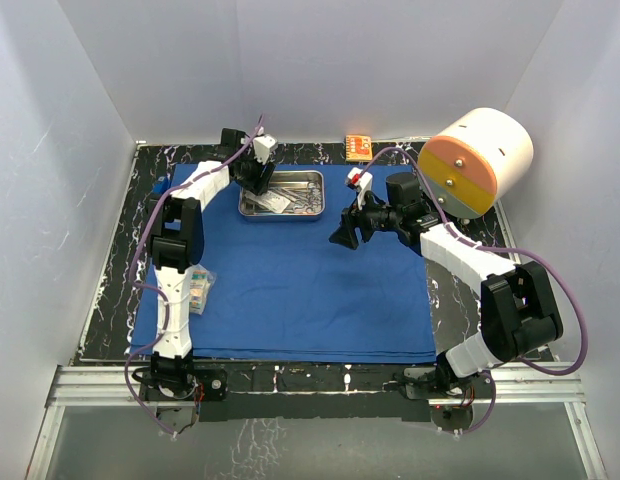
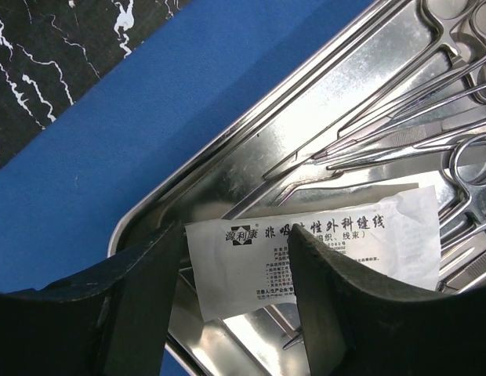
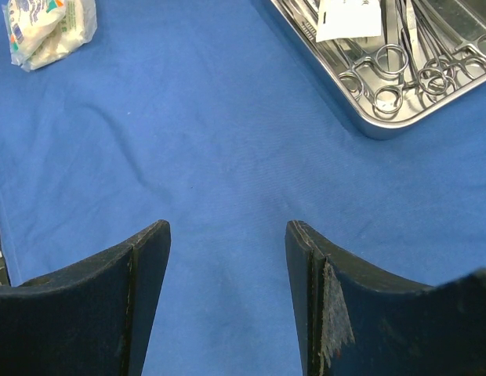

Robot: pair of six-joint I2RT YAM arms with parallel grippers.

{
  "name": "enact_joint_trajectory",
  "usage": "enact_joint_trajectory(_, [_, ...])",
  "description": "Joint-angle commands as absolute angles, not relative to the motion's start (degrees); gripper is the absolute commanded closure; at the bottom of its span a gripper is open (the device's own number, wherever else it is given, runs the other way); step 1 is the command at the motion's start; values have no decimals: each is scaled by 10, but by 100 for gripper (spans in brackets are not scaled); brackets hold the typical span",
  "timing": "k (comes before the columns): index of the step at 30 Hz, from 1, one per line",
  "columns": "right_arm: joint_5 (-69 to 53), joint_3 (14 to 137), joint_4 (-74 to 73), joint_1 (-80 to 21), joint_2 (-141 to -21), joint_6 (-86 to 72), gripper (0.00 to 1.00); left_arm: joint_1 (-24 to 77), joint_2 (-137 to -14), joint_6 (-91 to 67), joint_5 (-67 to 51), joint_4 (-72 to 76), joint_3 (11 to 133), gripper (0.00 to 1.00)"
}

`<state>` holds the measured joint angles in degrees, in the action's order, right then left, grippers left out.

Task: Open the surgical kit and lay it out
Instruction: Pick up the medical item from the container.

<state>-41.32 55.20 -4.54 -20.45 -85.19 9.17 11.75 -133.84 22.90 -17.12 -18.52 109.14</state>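
The royal-blue cloth point(image 1: 300, 290) lies spread flat on the table. The steel tray point(image 1: 320, 195) sits at its far middle and holds forceps and clamps point(image 2: 400, 133) and a white printed packet point(image 2: 251, 258). My left gripper point(image 1: 258, 180) is open and low over the tray's left end point(image 2: 172, 196). In the left wrist view it point(image 2: 237, 235) has one finger at the packet's left end and the other over its middle. A second clear packet point(image 1: 197, 288) lies on the cloth's left edge. My right gripper point(image 1: 342, 232) is open and empty above bare cloth point(image 3: 227, 227). The right wrist view shows the tray point(image 3: 384, 129) and that second packet point(image 3: 48, 27).
A big white-and-orange cylinder point(image 1: 480, 160) stands at the back right, close behind the right arm. A small orange box point(image 1: 358, 146) lies against the back wall. A small red-and-white part of the right arm's wrist shows right of the tray. Black marbled tabletop point(image 1: 120, 270) borders the cloth.
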Motion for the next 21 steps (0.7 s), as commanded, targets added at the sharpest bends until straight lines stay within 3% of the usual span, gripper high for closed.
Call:
enact_joint_trajectory(1, [-417,549,-16,-200,-835,102,41,117,-1337,226,-183,-206,1102,47])
enact_joint_trajectory(17, [-419,551,-17,-199,-841,102,41,116,-1338,185,-224,-238,1110,67])
enact_joint_trajectory(21, [-420,552,-18,-200,-844,102,41,117,-1330,162,-244,-250,1119,68])
